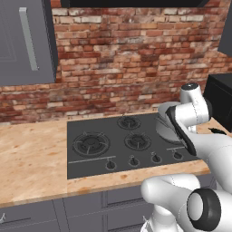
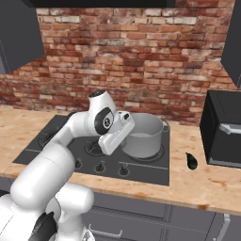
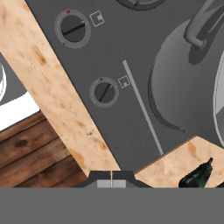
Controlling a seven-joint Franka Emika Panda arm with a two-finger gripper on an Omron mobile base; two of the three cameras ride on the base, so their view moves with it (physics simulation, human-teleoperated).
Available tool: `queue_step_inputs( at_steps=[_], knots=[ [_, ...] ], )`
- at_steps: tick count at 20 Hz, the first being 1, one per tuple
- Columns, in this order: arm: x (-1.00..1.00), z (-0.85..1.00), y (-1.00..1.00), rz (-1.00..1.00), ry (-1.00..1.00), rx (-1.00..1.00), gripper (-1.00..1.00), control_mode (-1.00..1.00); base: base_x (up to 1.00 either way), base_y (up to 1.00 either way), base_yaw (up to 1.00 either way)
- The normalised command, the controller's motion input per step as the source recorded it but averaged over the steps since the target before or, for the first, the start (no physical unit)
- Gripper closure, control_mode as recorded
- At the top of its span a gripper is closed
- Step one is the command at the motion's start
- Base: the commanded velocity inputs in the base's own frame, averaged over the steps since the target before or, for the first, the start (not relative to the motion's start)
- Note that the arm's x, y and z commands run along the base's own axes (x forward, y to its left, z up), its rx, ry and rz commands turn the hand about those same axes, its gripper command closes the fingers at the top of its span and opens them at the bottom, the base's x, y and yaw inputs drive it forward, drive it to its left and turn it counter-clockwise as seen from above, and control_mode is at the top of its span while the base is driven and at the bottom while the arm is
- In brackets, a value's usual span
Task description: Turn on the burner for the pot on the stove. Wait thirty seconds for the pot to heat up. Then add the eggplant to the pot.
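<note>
The grey pot (image 2: pixel 144 133) stands on the right burner of the dark stove (image 2: pixel 141 172). In the left base view the arm covers most of the pot (image 1: pixel 161 127). The small dark eggplant (image 2: pixel 191 160) lies on the wooden counter to the right of the stove, also at the lower right of the hand view (image 3: pixel 197 176). My gripper (image 2: pixel 105 150) hangs tilted over the front of the stove, left of the pot and above the row of black knobs (image 2: pixel 100 167). Its fingertips (image 3: pixel 111 177) are shut with nothing between them. Two knobs (image 3: pixel 104 92) lie ahead of them.
A black appliance (image 2: pixel 223 129) stands on the counter to the right, beyond the eggplant. Wooden counter (image 1: pixel 31 158) stretches left of the stove. A brick wall runs behind, with a dark upper cabinet (image 1: pixel 27 41) at the left. The wooden floor (image 3: pixel 30 153) shows past the counter's front edge.
</note>
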Motion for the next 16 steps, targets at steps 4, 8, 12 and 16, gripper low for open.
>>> queue_step_inputs(
  at_steps=[4,8,12,16],
  knots=[
    [0.0,0.0,0.0,0.0,0.0,0.0,1.0,-1.0,0.0,0.0,0.0],
    [0.0,0.0,0.0,0.0,0.0,0.0,1.0,-1.0,0.0,0.0,0.0],
    [0.0,0.0,0.0,0.0,0.0,0.0,1.0,-1.0,0.0,0.0,0.0],
    [0.0,0.0,0.0,0.0,0.0,0.0,1.0,-1.0,0.0,0.0,0.0]
  ],
)
